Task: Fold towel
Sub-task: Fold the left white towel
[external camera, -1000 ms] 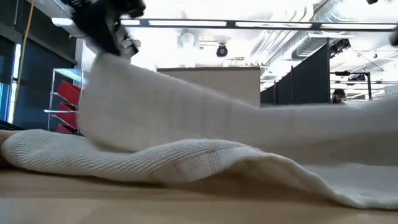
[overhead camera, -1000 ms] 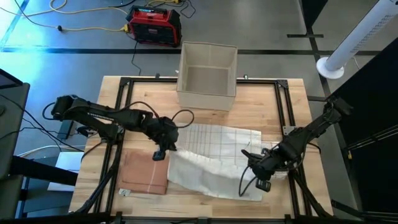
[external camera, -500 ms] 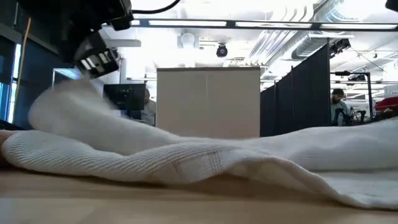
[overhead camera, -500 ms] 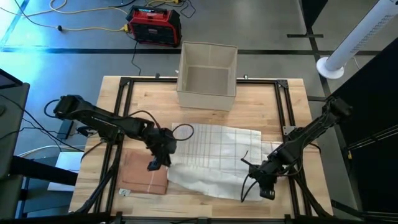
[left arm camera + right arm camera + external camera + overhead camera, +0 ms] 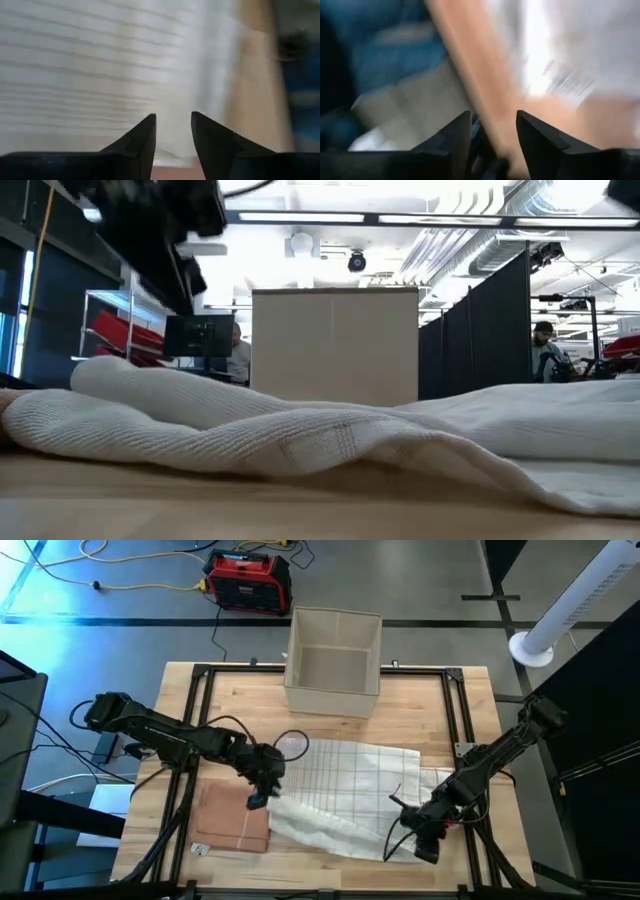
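Observation:
A white towel [image 5: 350, 790] with thin grey grid lines lies rumpled on the wooden table [image 5: 230, 700], its near part bunched into a thick roll [image 5: 250, 430]. My left gripper [image 5: 257, 800] hovers open over the towel's left end; in the left wrist view my left gripper [image 5: 173, 120] has nothing between its fingers and the towel [image 5: 100, 65] lies beyond them. My right gripper [image 5: 424, 852] is open over the towel's near right corner, close to the table's near edge, and in its own wrist view my right gripper [image 5: 493, 120] is likewise empty.
An open beige box [image 5: 333, 660] stands at the far middle of the table. A folded brown cloth [image 5: 235, 818] lies near left, beside the towel. Black frame rails [image 5: 195, 720] run along both sides. A red device [image 5: 248, 580] sits on the floor beyond.
Both grippers have let go of the towel and sunk a little. The towel's edge, held up off the table a second ago, has fallen and now lies in a loose roll on the rest of the towel.

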Available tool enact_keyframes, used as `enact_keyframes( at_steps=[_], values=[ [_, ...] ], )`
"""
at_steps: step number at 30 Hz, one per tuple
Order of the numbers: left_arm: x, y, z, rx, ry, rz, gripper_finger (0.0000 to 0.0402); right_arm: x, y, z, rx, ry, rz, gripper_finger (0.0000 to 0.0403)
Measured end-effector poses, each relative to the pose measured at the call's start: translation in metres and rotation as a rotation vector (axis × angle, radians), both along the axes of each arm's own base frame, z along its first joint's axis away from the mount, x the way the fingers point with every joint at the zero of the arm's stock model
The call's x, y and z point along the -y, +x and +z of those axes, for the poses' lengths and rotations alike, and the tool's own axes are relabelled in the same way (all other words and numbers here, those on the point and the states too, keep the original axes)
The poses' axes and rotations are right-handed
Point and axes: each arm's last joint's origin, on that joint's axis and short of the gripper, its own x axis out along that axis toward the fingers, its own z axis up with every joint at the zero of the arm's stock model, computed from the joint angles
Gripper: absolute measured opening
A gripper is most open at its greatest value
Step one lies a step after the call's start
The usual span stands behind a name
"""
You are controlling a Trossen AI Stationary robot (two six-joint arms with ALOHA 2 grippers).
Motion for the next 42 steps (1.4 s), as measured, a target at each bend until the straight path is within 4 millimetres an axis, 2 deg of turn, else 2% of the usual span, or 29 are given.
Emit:
enact_keyframes(
  at_steps=[4,7,9,20,27,31,33,38,42],
  values=[
    [0.001,-0.003,-0.025,-0.023,-0.003,0.004,0.0078,0.002,0.005,-0.007,0.046,-0.108,-0.066,0.0081],
    [0.003,-0.006,-0.034,-0.051,0.050,0.028,0.0036,0.001,0.007,-0.012,0.035,-0.122,-0.068,0.0026],
    [0.004,-0.007,-0.035,-0.051,0.072,0.043,0.0011,0.001,0.008,-0.013,0.037,-0.124,-0.061,0.0008],
    [0.037,-0.012,-0.048,-0.099,0.063,-0.031,0.0001,0.002,0.007,-0.013,0.052,-0.151,-0.052,0.0002],
    [0.062,-0.015,-0.041,-0.121,-0.253,-0.248,0.0000,0.002,0.007,-0.013,0.047,-0.151,-0.051,0.0000],
    [0.067,-0.022,-0.041,-0.186,-0.314,-0.320,0.0000,0.003,0.006,-0.014,0.032,-0.155,-0.039,0.0000],
    [0.060,-0.024,-0.038,-0.191,-0.238,-0.265,0.0000,0.003,0.005,-0.014,0.022,-0.164,-0.037,0.0000],
    [0.045,-0.016,-0.026,-0.010,0.053,0.035,0.0000,0.005,0.003,-0.015,0.002,-0.183,-0.035,0.0000],
    [0.043,-0.012,-0.037,0.001,0.175,0.114,0.0000,0.005,0.003,-0.015,-0.001,-0.183,-0.035,0.0000]
  ],
)
